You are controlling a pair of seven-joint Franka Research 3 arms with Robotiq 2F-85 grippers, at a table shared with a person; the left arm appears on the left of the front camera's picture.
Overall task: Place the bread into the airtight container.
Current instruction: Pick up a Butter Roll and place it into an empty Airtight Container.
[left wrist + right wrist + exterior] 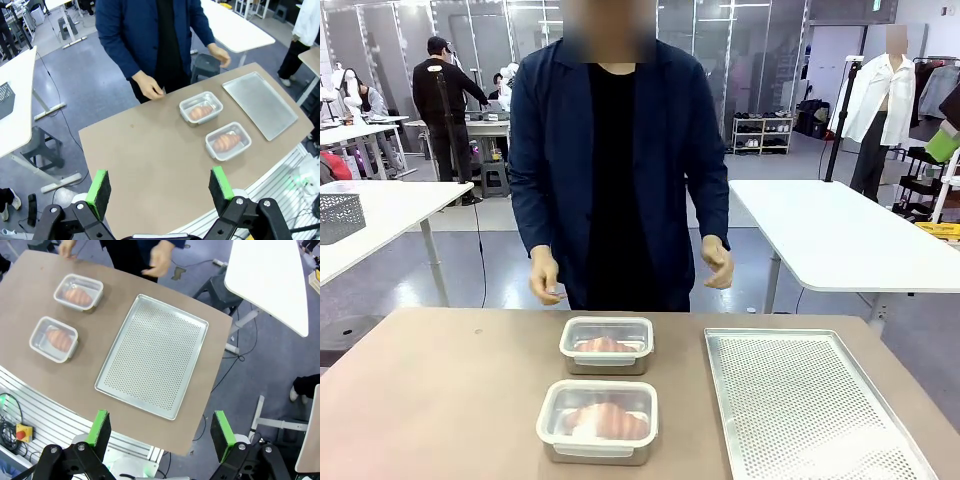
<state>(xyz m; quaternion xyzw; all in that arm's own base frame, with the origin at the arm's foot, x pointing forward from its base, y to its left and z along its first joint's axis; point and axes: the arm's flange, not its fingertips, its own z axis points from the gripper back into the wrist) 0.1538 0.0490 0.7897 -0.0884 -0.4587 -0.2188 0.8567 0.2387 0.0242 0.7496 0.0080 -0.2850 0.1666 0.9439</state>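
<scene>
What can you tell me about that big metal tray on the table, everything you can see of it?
The tray is a flat, rectangular sheet of pale silvery metal with a low raised rim and rounded corners. Its whole floor is punched with fine, evenly spaced holes. It lies flat on the brown table, on the robot's right side, beside the two clear containers but apart from them. Nothing lies on it, and neither the person's hands nor the robot's fingers touch it. One long edge runs close to the table's side edge.

Left gripper (160, 187), jaws wide apart, hangs high above the brown table (150, 165). Two lidded containers (201, 107) (228, 141), each holding bread, sit beside a perforated tray (260, 104). A person's hand (149, 86) hovers at the far edge.
</scene>
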